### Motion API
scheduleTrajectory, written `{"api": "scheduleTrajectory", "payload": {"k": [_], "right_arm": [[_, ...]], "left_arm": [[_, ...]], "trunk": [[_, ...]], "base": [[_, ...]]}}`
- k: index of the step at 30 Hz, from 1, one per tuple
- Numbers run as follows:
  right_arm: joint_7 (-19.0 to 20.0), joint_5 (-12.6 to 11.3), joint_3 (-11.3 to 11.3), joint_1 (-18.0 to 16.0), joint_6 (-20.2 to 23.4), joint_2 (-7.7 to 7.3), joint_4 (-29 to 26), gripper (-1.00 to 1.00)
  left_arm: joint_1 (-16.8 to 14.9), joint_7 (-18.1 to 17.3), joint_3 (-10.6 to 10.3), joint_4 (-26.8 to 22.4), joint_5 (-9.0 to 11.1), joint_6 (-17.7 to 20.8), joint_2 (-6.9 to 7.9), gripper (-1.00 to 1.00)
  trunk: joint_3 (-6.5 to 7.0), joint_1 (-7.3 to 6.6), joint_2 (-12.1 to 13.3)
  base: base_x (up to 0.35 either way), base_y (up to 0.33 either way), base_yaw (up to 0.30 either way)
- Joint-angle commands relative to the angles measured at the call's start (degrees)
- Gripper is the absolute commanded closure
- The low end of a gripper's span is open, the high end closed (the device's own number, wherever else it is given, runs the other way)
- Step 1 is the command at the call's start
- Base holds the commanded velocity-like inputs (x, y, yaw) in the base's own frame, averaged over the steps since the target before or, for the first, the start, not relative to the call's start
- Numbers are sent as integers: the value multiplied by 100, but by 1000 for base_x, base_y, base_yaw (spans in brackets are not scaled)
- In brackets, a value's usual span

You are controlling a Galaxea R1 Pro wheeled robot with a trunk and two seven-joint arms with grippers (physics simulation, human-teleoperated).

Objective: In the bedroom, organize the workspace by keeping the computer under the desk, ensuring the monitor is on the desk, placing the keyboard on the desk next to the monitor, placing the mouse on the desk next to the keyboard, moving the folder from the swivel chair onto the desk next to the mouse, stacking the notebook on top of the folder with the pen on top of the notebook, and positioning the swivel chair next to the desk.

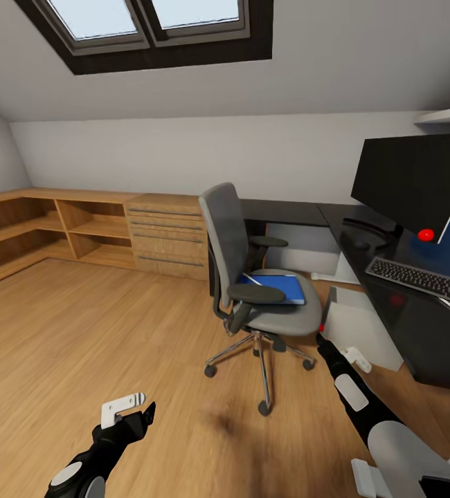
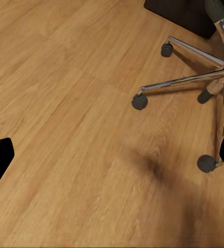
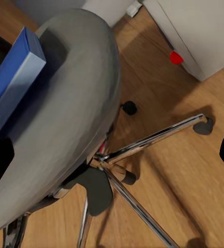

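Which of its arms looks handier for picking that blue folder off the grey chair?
Probably the right. Its gripper reaches beside the grey padded swivel chair seat where the flat bright blue folder lies, while the left gripper hangs low over the wooden floor.

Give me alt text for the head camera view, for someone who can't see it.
A grey swivel chair stands on a wood floor beside a black desk, with a blue folder lying on its seat. The desk holds a monitor and keyboard; both robot arms reach forward low in the picture.
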Motion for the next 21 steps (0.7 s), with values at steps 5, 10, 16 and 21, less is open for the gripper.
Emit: {"api": "scheduleTrajectory", "payload": {"k": [5,10,16,21], "right_arm": [[21,-54,-1,-3,-22,-4,4,-100],[21,-52,-1,-3,-24,-7,4,-100],[21,-51,-2,-3,-30,-11,6,-100],[19,-51,-7,-3,-41,-17,11,-100]], "left_arm": [[-1,37,4,-9,61,25,-3,-100],[-1,37,4,-9,61,25,-3,-100],[-1,37,1,-9,61,23,-3,-100],[-1,33,0,-9,61,18,-3,-100]], "trunk": [[-4,0,-2],[-4,0,-2],[-4,0,-2],[-4,0,-2]], "base": [[204,0,0],[180,0,0],[89,0,0],[219,0,0]]}}
